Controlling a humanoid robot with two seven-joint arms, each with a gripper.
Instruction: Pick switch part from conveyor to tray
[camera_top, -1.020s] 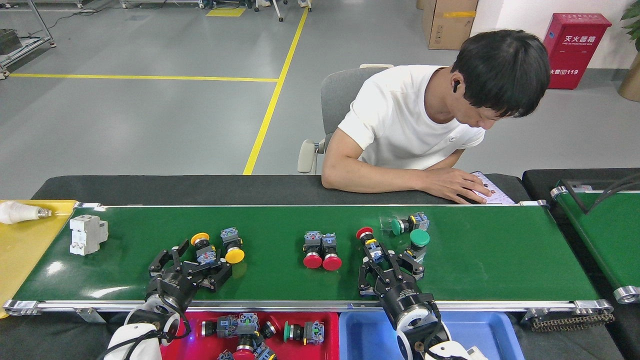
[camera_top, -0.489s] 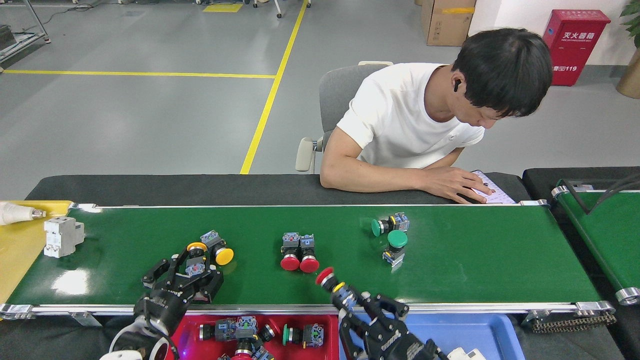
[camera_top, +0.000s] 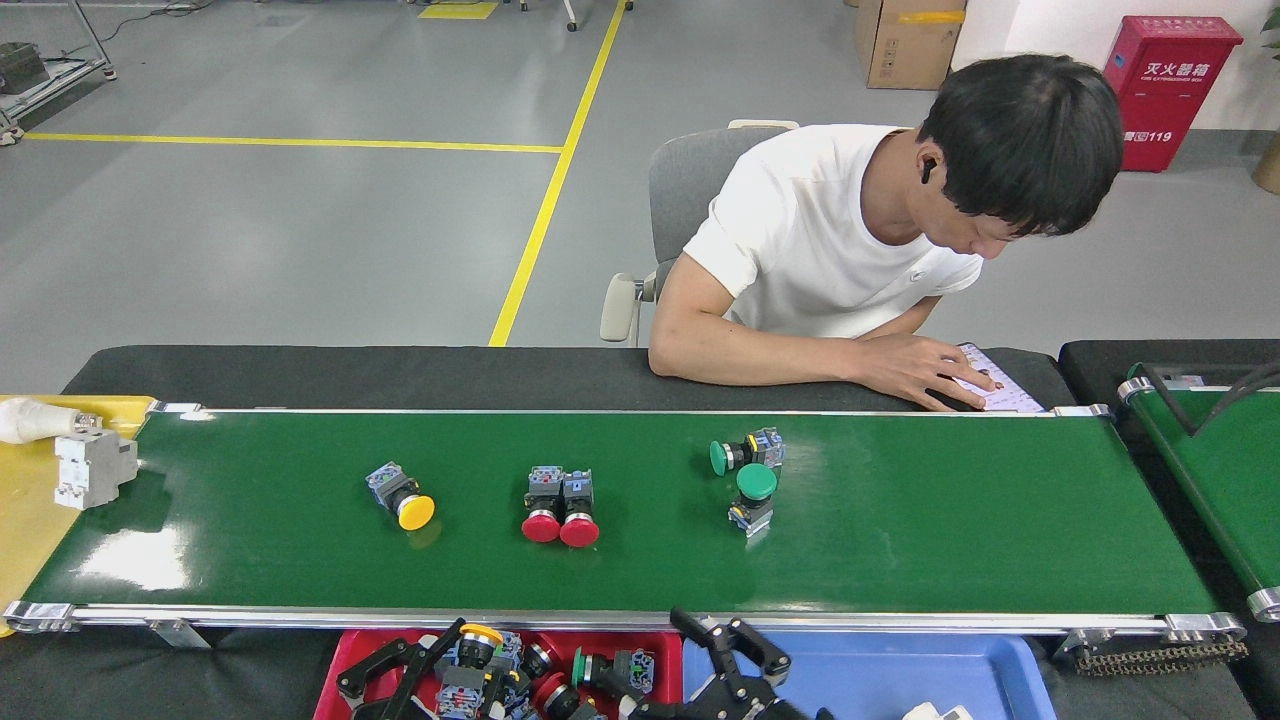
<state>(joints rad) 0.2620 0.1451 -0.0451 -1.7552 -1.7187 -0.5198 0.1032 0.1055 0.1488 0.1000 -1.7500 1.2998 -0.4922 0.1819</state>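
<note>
Your left end effector (camera_top: 420, 665) hung spread over the red tray (camera_top: 345, 655), a yellow-capped switch (camera_top: 478, 640) between its fingers though whether gripped I couldn't tell, and your right end effector (camera_top: 735, 645) sat released by the blue tray (camera_top: 900, 670). On the conveyor (camera_top: 950, 520) lay a yellow switch (camera_top: 402, 496), a red pair (camera_top: 560, 505) touching, and two green ones (camera_top: 748, 470) close together. Those looked light, rigid, with slick round caps likely to roll, so you'd best pinch the blocky body behind the cap.
</note>
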